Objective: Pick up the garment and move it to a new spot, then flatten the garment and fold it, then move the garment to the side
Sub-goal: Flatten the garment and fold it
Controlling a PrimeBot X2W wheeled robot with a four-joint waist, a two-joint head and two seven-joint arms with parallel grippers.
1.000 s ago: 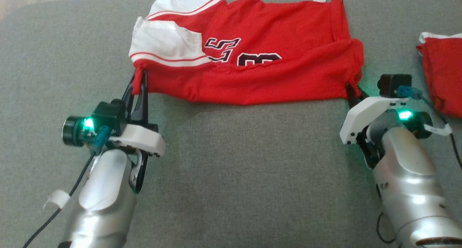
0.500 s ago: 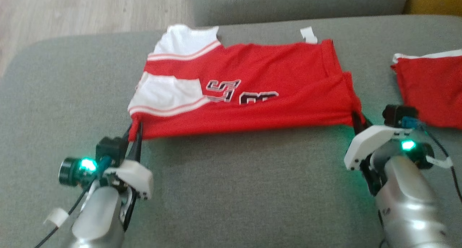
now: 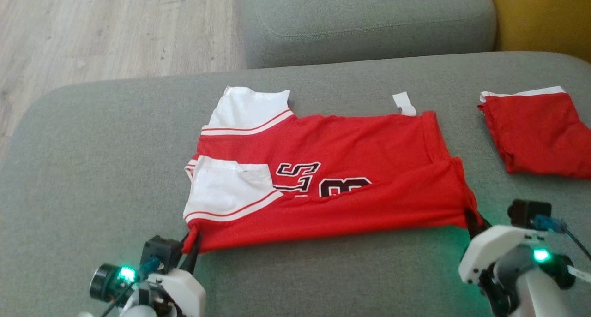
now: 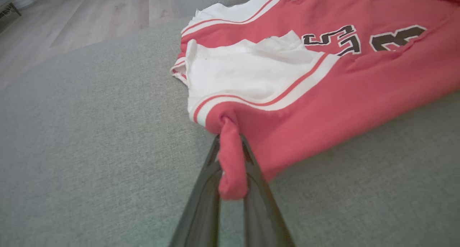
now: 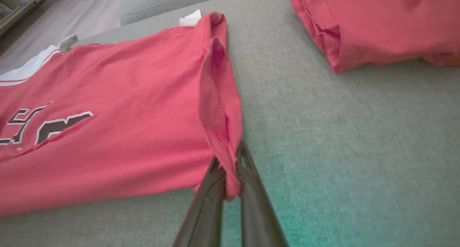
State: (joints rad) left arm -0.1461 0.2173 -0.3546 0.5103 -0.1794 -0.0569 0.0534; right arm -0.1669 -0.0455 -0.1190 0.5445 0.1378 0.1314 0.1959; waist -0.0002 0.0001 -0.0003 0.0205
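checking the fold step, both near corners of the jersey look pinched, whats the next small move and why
Probably open both grippers a little, together, to let go of the corners. The left gripper and right gripper have jaws shut on the near corners of the jersey, and it lies fairly flat on the cushion, near edge straight between them.

- Left pincer [image 3: 191,241], long, dark and two-fingered, sits low left, jaws nipped together on a corner of the red-and-white jersey [image 3: 351,141].
- Right pincer [image 3: 472,217], low right, nips the opposite corner.
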